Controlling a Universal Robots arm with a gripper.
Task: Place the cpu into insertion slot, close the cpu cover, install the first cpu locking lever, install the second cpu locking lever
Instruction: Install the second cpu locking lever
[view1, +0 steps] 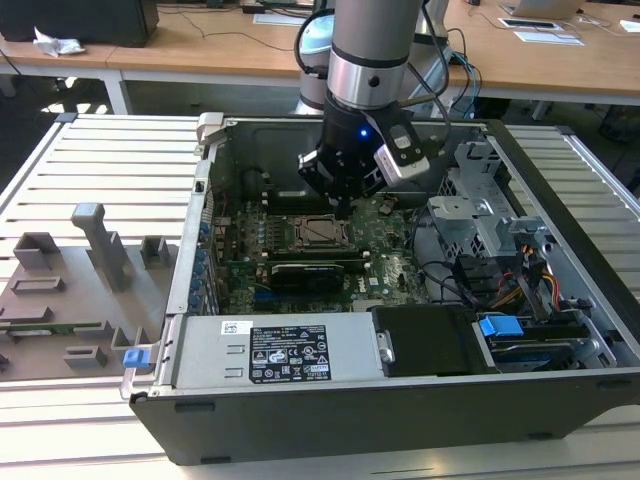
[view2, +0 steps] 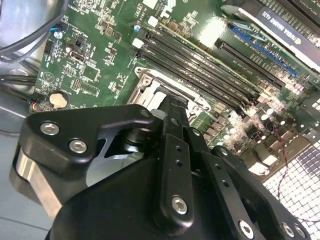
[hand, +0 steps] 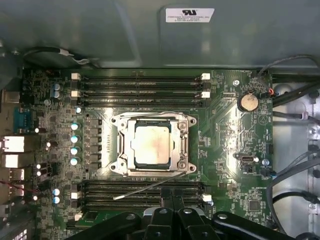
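— Gripper (hand: 171, 192) first: how do its fingers stand?

— In the first wrist view we see the two black fingers (hand: 166, 196) pressed together with nothing between them. In the exterior view we find the gripper (view1: 345, 210) low inside the computer case (view1: 400, 410), its tip just above the motherboard (view1: 395, 265).

— And what is nearest to it?

— We see a thin wire lever (hand: 150, 185) slanting across the memory slots (hand: 100, 192), between the fingertips and the socket. Whether the tips touch it, we cannot tell.

— Where do we place the cpu?

— We see the cpu (hand: 151, 145) lying flat in the socket, silvery top up. The cpu cover (hand: 131, 145) is down around it, framing it on all sides. In the exterior view the cpu (view1: 320, 231) sits just near and left of the gripper's tip.

— Farther out?

— We note grey fixtures (view1: 100, 245) on the ribbed table (view1: 100, 150), left of the case in the exterior view.
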